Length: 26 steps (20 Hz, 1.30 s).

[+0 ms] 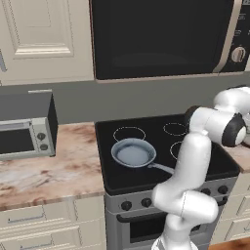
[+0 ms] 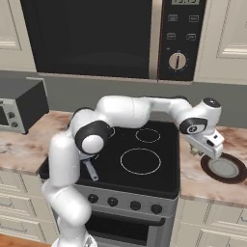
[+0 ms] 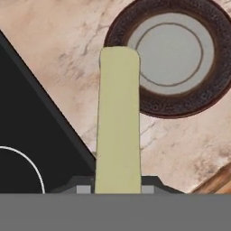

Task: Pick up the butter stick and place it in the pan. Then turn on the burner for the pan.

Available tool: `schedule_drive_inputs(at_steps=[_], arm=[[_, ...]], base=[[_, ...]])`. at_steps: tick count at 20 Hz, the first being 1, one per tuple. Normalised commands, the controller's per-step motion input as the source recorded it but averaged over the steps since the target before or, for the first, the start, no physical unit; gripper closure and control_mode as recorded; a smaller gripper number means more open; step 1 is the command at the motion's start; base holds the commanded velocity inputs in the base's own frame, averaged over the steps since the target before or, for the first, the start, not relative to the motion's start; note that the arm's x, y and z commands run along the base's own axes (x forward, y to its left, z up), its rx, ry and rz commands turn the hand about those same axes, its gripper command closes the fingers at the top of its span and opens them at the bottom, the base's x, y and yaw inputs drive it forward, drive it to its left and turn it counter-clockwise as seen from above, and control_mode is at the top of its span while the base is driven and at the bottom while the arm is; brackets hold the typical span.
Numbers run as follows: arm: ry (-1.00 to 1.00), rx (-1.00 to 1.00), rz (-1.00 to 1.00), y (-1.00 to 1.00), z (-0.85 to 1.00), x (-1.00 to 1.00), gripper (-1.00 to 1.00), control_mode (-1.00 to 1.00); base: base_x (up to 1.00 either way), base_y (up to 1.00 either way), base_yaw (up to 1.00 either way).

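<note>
above the worktop's edge beside the stove (image 2: 144,159), the hand (image 3: 118,188) is clamped on the butter stick (image 3: 118,122), near a dark dish (image 2: 224,168). the pan (image 1: 133,154) sits on the stove's front left burner.

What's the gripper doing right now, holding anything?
Gripper: shut on the butter stick, above the counter beside the dark dish.
</note>
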Motion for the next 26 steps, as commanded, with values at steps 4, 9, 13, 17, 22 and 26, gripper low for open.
schedule_drive_inputs(at_steps=[4, 9, 13, 17, 22, 26], arm=[[0.00, -0.07, 0.05, 1.00, 0.13, 0.00, 1.00, -1.00], [0.00, -0.08, 0.07, 1.00, 0.09, 0.00, 1.00, -1.00], [0.00, -0.08, 0.08, 1.00, 0.12, 0.00, 1.00, -1.00], [0.00, -0.05, 0.11, 1.00, 0.21, 0.00, 1.00, -1.00], [0.03, -0.02, 0.14, 1.00, 0.21, 0.00, 1.00, -1.00], [0.05, 0.00, 0.18, 1.00, 0.13, 0.00, 1.00, -1.00]], base=[[0.00, 0.00, 0.00], [0.00, 0.00, 0.00], [0.00, 0.00, 0.00], [0.00, 0.00, 0.00], [0.00, 0.00, 0.00], [0.00, 0.00, 0.00]])
